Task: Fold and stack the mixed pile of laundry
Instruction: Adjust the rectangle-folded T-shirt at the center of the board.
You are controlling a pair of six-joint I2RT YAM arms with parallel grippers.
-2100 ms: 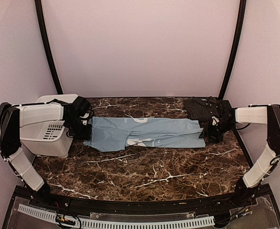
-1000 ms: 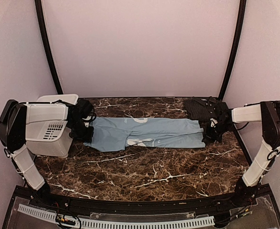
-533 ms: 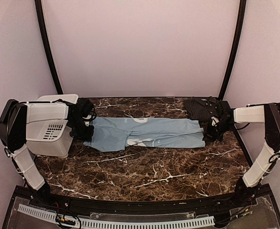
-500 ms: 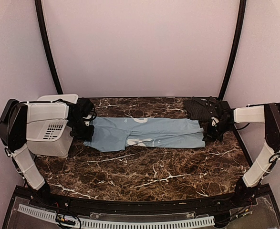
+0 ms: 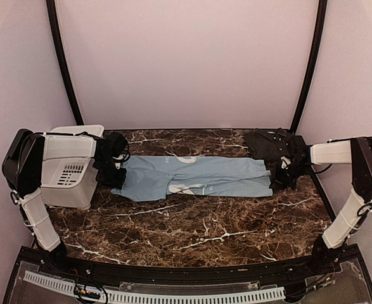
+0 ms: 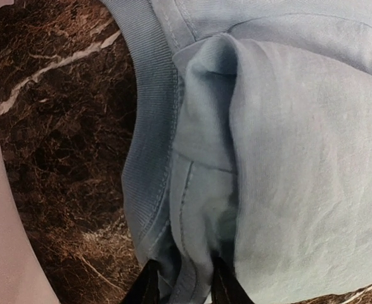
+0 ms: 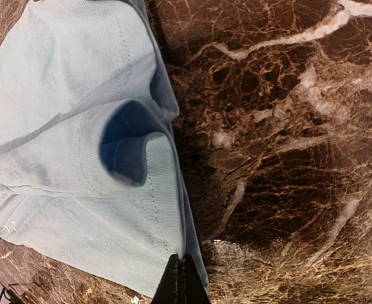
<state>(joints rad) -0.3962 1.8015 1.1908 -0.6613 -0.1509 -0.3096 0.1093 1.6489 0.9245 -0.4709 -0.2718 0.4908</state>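
The light blue T-shirt lies stretched in a long folded strip across the middle of the marble table. At its left end my left gripper is shut on it. The left wrist view shows a bunched fold of the blue cloth by the ribbed collar, pinched in the left gripper. My right gripper holds the right end. In the right wrist view the right gripper is pressed shut on the hem of the T-shirt. The black shirt lies folded flat at the back right, behind the right gripper.
A white plastic bin stands at the table's left edge, right beside the left arm. Two black poles rise at the back corners against the pale walls. Bare marble stretches in front of the T-shirt toward the arm bases.
The left arm has shifted slightly to the right, and its jaws have drawn in a little on the cloth. The right arm has barely moved and the T-shirt keeps its place.
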